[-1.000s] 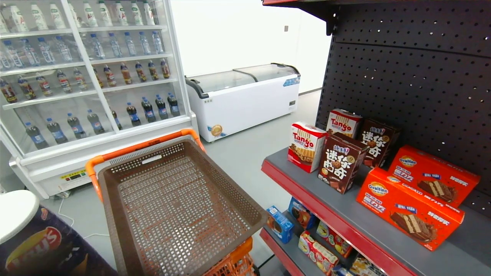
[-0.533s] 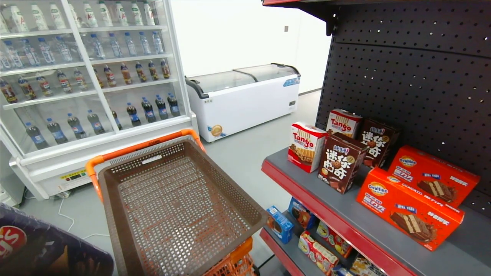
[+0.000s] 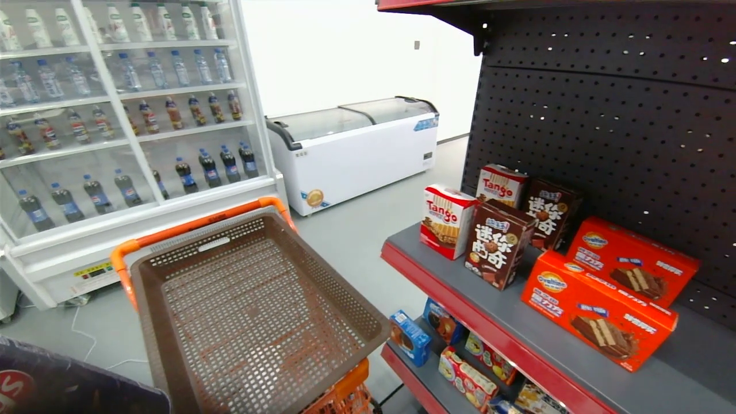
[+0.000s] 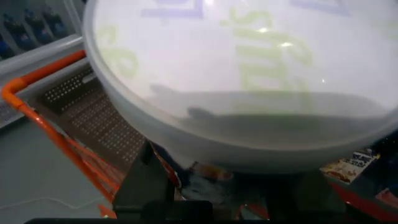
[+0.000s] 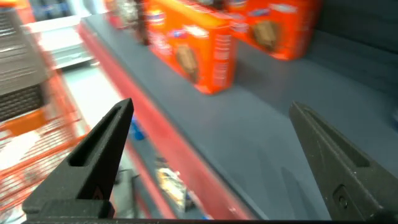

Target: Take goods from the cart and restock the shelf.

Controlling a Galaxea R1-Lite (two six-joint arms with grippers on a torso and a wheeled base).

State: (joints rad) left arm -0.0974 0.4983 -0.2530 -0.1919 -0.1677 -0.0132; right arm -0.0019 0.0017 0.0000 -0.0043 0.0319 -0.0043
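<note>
A dark blue chip can (image 3: pixel 57 385) with a white lid (image 4: pixel 249 74) is at the lower left corner of the head view, left of the cart. My left gripper (image 4: pixel 230 190) is shut on the can just below the lid. The brown cart basket (image 3: pixel 247 310) with orange handles holds nothing. To its right is the grey shelf (image 3: pixel 460 287) with a red front edge. My right gripper (image 5: pixel 211 109) is open with nothing between its fingers, over bare shelf board (image 5: pixel 298 124) beside the orange boxes (image 5: pixel 199 46).
Wafer boxes (image 3: pixel 445 221), brown cookie boxes (image 3: pixel 497 244) and two orange boxes (image 3: pixel 598 310) stand on the shelf against a black pegboard (image 3: pixel 604 126). Bare board lies at its near right end (image 3: pixel 661 379). Snacks fill the lower shelf (image 3: pixel 460 374). A drinks fridge (image 3: pixel 115 115) and chest freezer (image 3: pixel 351 149) stand behind.
The chip can has sunk toward the lower left corner of the head view; its white lid has left that view. The head camera has turned slightly, shifting the whole scene left.
</note>
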